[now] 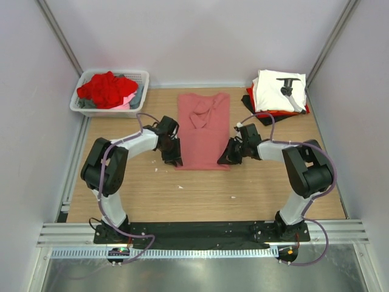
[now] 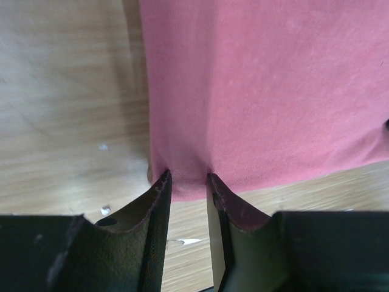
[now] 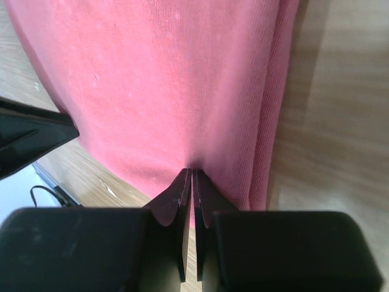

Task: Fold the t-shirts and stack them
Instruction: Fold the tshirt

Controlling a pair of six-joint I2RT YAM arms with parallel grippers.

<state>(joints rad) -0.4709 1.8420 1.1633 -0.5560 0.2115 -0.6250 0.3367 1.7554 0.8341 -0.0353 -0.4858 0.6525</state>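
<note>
Pink shirt (image 1: 203,131) lies as a long strip mid table (image 1: 152,194), right gripper (image 3: 192,173) pinched tight on its near hem, left gripper (image 2: 189,179) narrowed around the other corner, hold unconfirmed; risk: left corner slips on lifting, fold lands skewed.

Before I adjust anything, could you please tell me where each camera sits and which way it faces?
Top external: above and behind the arms, looking down on the table; left arm, right arm, left gripper and right gripper show at the salmon-pink t-shirt's near hem; basket far-left, folded stack far-right.
Left wrist: on the left wrist, looking along its fingers at the hem's left corner.
Right wrist: on the right wrist, looking along its nearly closed fingers at the hem's right corner.
Shared: all three show that t-shirt.
</note>
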